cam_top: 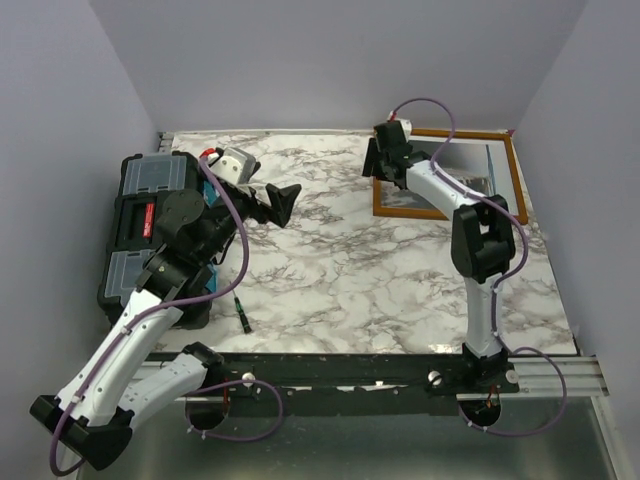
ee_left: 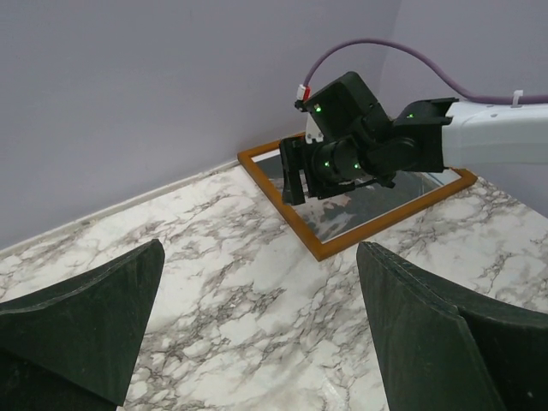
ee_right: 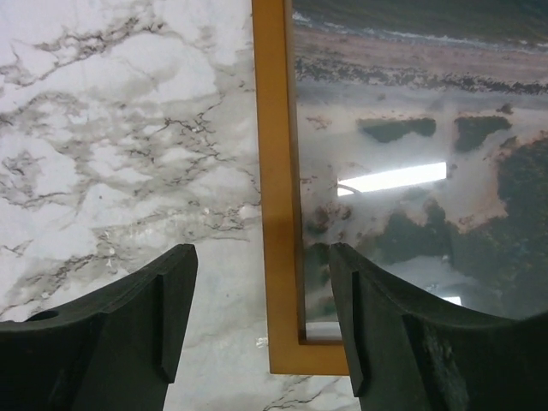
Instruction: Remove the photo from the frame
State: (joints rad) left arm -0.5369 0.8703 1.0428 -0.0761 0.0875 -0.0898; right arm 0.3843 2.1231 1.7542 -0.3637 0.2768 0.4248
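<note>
Frame (cam_top: pixel 405 212): laid flat on the marble tabletop (cam_top: pixel 340 270), at 1 o'clock in the top view.
Photo (cam_top: pixel 470 165): seen inside the frame, crossed by reflections.
Right tool (ee_right: pixel 261 257): held open over a frame corner; one rail is straddled by its fingers, not gripped.
Left tool (ee_left: pixel 259 253): held wide open at 10 o'clock, nothing gripped, pointed toward the frame.
Toolbox (cam_top: pixel 150 215): set at 9 o'clock.

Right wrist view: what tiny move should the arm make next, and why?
Probably lower slightly and close on the side rail of the thin orange-brown wooden frame. The right jaws stand open astride that rail near its corner, one finger over the white marble table, the other over the glossy grey landscape photo, gripping nothing yet.
</note>
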